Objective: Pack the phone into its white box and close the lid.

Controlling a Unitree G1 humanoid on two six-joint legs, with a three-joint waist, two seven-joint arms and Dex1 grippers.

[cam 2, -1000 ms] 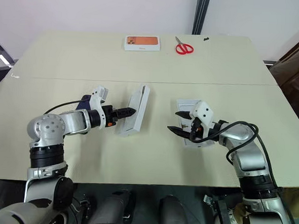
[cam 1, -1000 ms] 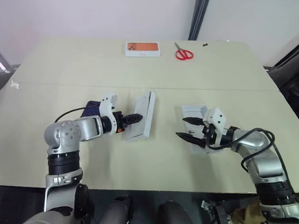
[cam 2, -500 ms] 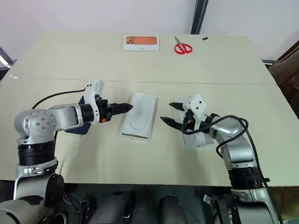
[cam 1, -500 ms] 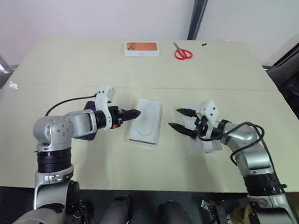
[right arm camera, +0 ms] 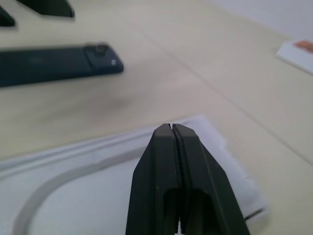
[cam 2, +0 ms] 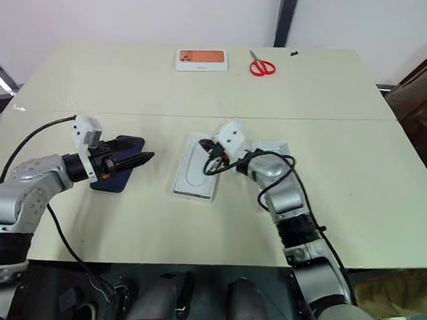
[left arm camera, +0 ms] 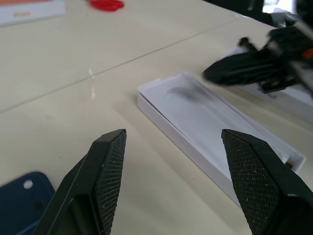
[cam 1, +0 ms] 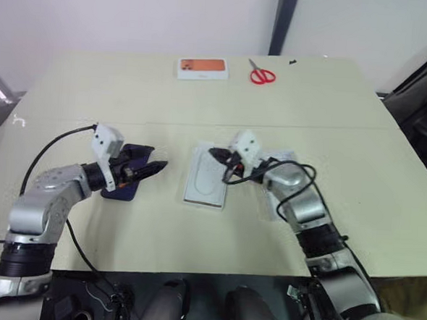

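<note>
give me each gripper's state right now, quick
Left gripper: fingers open, holding nothing, above the dark navy-blue slim phone.
Right gripper: fingers closed, empty, over the flat white insert with an oval recess.

a plain test room or lab, not a home. one wide beige table (cam 2: pixel 357 183) made of two tops pushed together, the seam running from 9 to 3 o'clock. behind it at 12 o'clock a bare pale wall (cam 2: pixel 135 10) with a dark upright post (cam 2: pixel 286 18). loose cables (cam 2: pixel 26 145) run along the arms. at 12 o'clock on the table lie red scissors (cam 2: pixel 263 65) and a small box with an orange top (cam 2: pixel 202 59).
</note>
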